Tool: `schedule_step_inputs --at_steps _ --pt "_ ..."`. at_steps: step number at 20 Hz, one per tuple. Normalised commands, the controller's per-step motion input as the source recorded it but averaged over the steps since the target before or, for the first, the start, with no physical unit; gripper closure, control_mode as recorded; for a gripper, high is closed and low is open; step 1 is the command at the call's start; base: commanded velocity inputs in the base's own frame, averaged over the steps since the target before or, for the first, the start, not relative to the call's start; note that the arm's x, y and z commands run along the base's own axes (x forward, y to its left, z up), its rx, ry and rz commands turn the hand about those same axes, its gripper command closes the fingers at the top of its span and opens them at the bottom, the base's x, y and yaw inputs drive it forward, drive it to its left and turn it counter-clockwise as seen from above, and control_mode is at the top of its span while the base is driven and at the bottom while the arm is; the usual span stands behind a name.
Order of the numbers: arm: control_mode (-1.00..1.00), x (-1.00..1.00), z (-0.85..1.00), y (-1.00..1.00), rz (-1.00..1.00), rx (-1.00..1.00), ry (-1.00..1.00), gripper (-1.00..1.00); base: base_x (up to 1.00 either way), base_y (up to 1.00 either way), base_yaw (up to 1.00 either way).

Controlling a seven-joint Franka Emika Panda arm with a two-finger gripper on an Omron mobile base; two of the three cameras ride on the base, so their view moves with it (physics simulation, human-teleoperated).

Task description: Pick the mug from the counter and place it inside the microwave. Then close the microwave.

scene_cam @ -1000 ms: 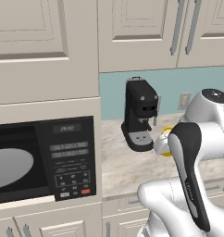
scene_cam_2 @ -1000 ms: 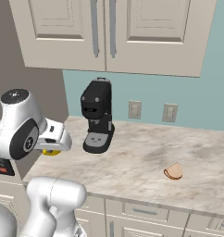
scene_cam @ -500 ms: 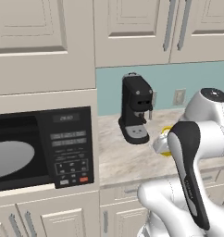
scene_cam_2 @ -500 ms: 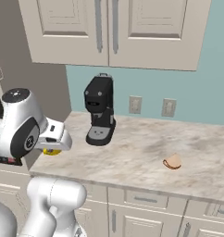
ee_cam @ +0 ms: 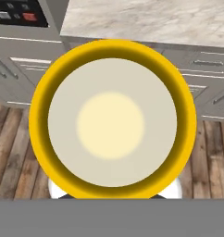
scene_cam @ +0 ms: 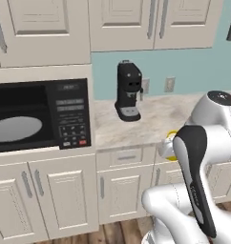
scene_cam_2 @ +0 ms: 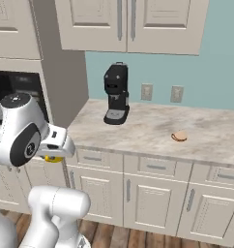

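Mug: yellow, rigid, likely light and slick-walled, held by its rim in closed jaws, off the counter front edge.

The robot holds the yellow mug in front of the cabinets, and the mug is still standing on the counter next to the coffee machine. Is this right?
Not quite. The mug is off the counter, held in the air in front of the cabinet drawers, as the right base view shows. The coffee machine stands on the counter without the mug.
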Motion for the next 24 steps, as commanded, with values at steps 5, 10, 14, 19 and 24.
schedule_step_inputs --at_steps 5,10,14,19,24 --pt "1.00 0.00 0.00 0.00 0.00 0.00 0.00 1.00 -0.53 0.39 0.19" --pt "1.00 0.00 0.00 0.00 0.00 0.00 0.00 1.00 -0.03 0.37 0.14" --pt "1.00 0.00 0.00 0.00 0.00 0.00 0.00 1.00 0.00 0.72 0.08" --pt "1.00 0.00 0.00 0.00 0.00 0.00 0.00 1.00 0.00 0.87 0.02" --pt "1.00 0.00 0.00 0.00 0.00 0.00 0.00 1.00 0.00 0.45 -0.01"
